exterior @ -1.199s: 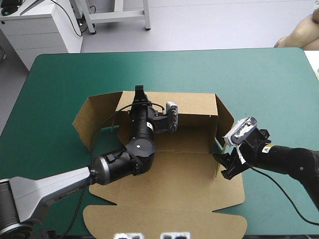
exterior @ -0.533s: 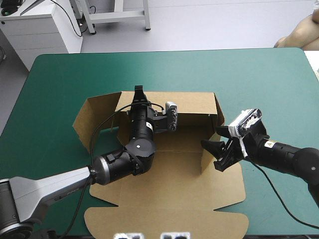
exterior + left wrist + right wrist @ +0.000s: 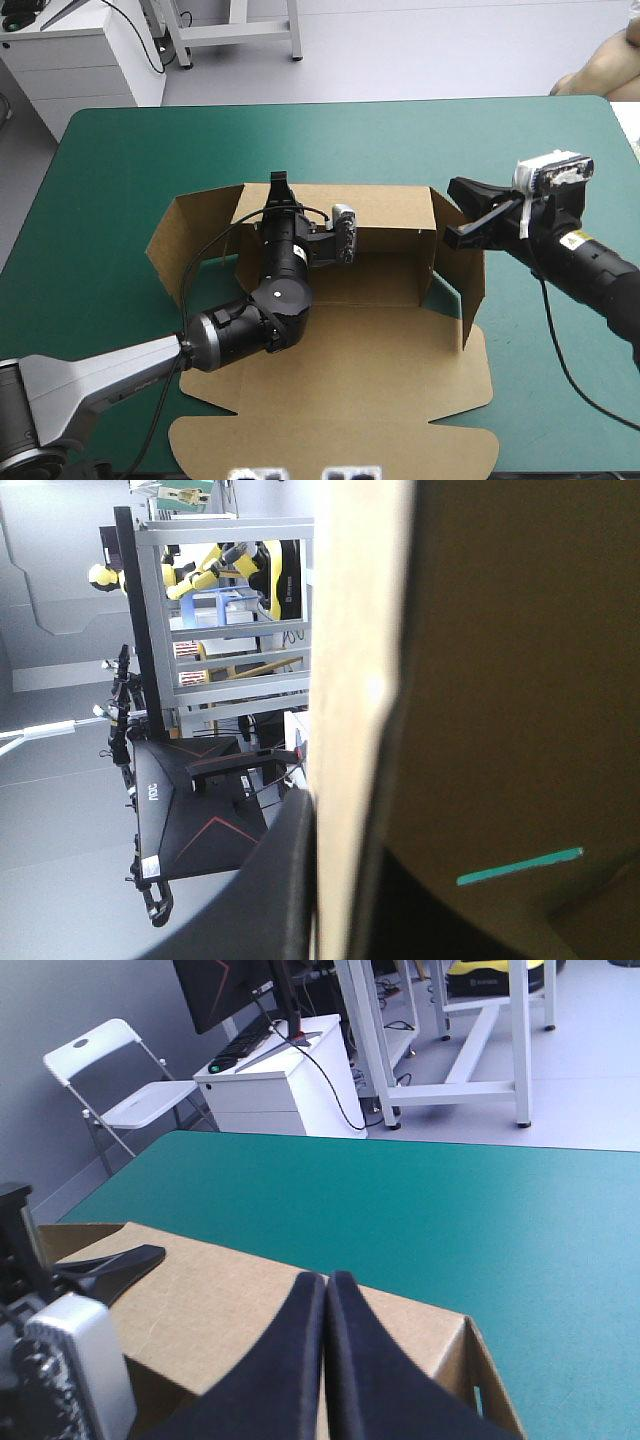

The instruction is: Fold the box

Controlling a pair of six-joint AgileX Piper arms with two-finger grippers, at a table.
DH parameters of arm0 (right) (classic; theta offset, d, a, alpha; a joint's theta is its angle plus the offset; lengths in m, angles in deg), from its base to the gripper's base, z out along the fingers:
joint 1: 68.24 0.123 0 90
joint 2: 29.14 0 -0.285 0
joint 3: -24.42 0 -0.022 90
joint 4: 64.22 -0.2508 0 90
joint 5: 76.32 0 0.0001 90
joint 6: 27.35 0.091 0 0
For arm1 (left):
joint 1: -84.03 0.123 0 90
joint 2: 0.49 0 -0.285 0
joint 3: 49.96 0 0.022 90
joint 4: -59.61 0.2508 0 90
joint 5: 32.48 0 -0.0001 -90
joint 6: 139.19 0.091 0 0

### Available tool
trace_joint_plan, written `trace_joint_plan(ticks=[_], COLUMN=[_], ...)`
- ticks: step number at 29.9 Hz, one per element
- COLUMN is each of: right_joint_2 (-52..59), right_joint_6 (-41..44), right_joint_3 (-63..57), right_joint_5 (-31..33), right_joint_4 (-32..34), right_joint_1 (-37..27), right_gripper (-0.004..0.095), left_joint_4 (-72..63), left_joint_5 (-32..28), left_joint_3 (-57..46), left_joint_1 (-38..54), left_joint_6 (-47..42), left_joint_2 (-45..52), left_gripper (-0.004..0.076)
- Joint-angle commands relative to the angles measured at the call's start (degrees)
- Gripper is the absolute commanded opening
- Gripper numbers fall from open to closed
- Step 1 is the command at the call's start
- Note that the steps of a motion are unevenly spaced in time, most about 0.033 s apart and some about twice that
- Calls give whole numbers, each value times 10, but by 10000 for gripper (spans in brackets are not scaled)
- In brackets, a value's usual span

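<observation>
**Box half raised at the middle of the surface, one pair of jaws on its back wall**

The box (image 3: 350, 365) lies near the centre of the teal-green surface (image 3: 150, 160). Three of its walls stand up. Its flat floor and the scalloped front flap (image 3: 330, 435) spread towards 6 o'clock. The back wall (image 3: 390, 210) stands at the 12 o'clock side. The left wall (image 3: 190, 240) angles outward at 9 o'clock. The right wall (image 3: 452, 280) stands at 3 o'clock.

The left arm (image 3: 250, 325) comes in from 8 o'clock across the box floor and reaches up to the rim of the back wall, a little towards 9 o'clock of its middle. The left jaws are grasping that wall. In the left wrist view the pale cut edge of the box (image 3: 350, 680) runs straight between them, with one black finger on each face. A thin slit in the board (image 3: 520, 865) shows teal-green.

The right arm (image 3: 585, 270) comes in from 3 o'clock, raised above the surface. The right jaws are clenched. In the right wrist view they meet in one pointed arch with no board seen between them. Their tip lies over the brown board (image 3: 220, 1300) near the box's far right corner, where the right wall joins the back wall. The bare surface (image 3: 400, 1190) stretches beyond the rim. The left jaws show farther off at 9 o'clock, on the back wall.
</observation>
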Motion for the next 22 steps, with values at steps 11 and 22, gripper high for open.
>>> trace_joint_plan(ticks=[11, 22], right_joint_2=[-254, -399], right_joint_6=[390, 384], right_joint_3=[363, 496], right_joint_5=[230, 387], right_joint_4=[478, 585], right_joint_1=[-2, -2], right_gripper=[-18, -18], left_joint_4=[32, 32], left_joint_5=[13, 13], left_joint_3=[16, 16], left_joint_1=[-2, -2], left_joint_6=[-11, -11], left_joint_2=[23, 23], left_gripper=[-8, -8])
